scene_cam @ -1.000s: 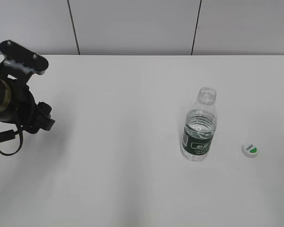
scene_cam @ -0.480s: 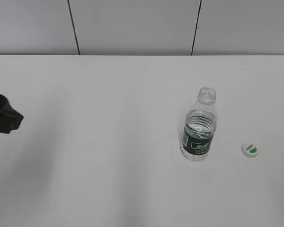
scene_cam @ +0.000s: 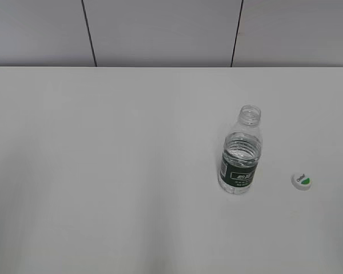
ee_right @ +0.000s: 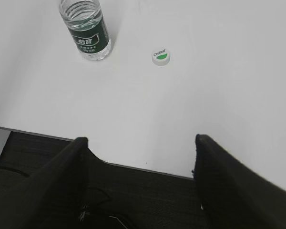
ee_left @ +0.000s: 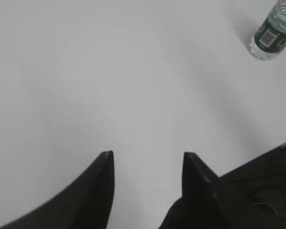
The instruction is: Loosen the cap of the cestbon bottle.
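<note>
Exterior view: white table before grey panelled wall; both wrist views show each claw spread, empty.

Cestbon bottle cropped by the frame; cap's print perhaps illegible.

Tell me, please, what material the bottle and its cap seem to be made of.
The cestbon bottle looks like thin clear plastic: you see through its ribbed wall. The cap looks like opaque white plastic with a matte top and a green mark.
</note>
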Controlling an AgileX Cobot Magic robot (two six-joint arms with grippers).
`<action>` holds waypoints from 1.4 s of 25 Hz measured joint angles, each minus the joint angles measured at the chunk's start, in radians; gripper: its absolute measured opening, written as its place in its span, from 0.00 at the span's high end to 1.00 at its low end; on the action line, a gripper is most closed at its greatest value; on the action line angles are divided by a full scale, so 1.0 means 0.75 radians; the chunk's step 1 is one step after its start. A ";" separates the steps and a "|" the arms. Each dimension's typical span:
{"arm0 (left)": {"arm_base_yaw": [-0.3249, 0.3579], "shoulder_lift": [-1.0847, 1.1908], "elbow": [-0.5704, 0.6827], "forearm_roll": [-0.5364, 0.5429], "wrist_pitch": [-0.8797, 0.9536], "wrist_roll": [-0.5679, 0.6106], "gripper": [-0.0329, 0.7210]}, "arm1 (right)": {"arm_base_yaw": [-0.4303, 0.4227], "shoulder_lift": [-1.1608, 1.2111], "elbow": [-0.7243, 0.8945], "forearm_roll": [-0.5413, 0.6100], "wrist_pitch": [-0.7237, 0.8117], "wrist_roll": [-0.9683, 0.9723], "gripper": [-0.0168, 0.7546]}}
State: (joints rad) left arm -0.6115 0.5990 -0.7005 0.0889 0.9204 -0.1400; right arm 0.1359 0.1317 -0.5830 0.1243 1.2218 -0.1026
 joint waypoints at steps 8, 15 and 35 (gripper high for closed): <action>-0.001 -0.415 0.164 -0.081 0.136 0.065 0.48 | 0.000 -0.001 0.000 0.000 0.000 -0.049 0.30; -0.001 -0.581 0.187 -0.111 0.137 0.069 0.48 | 0.000 -0.001 0.000 0.000 -0.034 -0.116 0.30; -0.001 -0.581 0.187 -0.118 0.137 0.072 0.48 | 0.000 -0.001 0.088 0.051 -0.242 -0.118 0.30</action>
State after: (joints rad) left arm -0.6124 0.1632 -0.5605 0.0000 1.0234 -0.0861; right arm 0.1359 0.1313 -0.5173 0.1625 1.0407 -0.1914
